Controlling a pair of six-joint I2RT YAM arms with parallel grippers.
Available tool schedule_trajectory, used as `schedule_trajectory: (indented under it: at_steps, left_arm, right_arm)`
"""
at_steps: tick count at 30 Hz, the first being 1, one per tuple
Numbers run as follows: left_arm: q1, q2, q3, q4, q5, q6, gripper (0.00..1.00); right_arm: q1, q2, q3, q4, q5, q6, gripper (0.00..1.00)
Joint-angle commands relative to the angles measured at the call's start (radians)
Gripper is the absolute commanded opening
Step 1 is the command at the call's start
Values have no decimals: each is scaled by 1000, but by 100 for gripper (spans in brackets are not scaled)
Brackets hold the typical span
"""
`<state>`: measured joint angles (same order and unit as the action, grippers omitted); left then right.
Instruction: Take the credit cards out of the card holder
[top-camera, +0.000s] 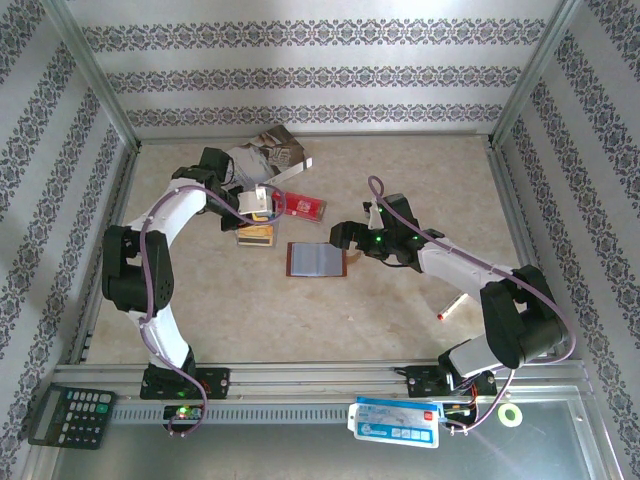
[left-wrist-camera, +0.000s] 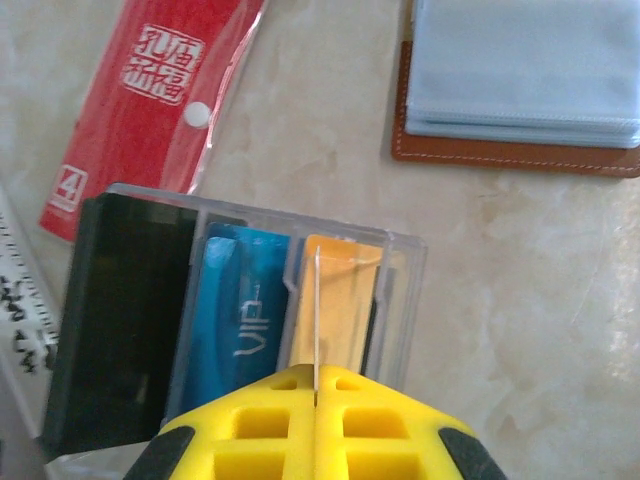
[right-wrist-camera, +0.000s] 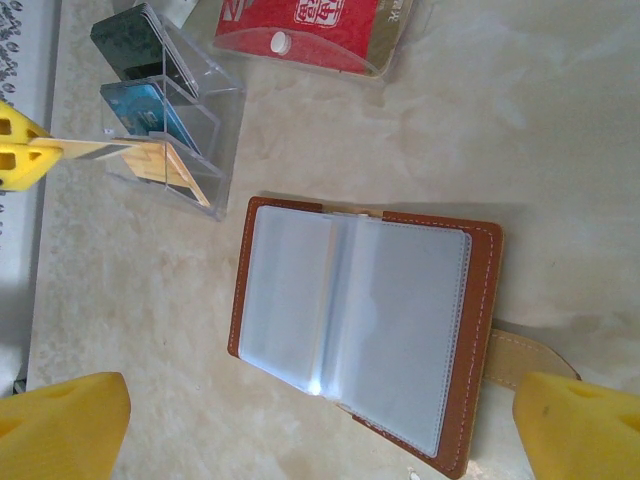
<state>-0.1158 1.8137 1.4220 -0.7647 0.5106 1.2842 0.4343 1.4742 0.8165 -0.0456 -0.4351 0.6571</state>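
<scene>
Your left gripper (left-wrist-camera: 316, 405) is pinched shut on 1 tan credit card (right-wrist-camera: 100, 150), held edge-on at the end slot of the clear slotted box (left-wrist-camera: 400, 270), beside the blue VIP card (left-wrist-camera: 240, 320). Square it to the divider, lower gently, then release. The right gripper (right-wrist-camera: 320, 425) hangs wide open over the card holder (right-wrist-camera: 300, 300), which lies spread open, its sleeves apparently empty.

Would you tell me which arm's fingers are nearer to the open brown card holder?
Right. Its open fingers hang just above the card holder; the left fingers pinch a card over the clear box beside it.
</scene>
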Motion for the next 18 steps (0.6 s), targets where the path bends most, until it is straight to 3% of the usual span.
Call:
schedule_trajectory:
  at_steps: [1,18]
  left_arm:
    - [1,-12,18,-59,-52,64,0]
    - [-21,54,-3,-35,-44,92,0]
  right_arm:
    - [4,16,7,32,-17,14,98]
    - [4,30,12,28,-2,37,98]
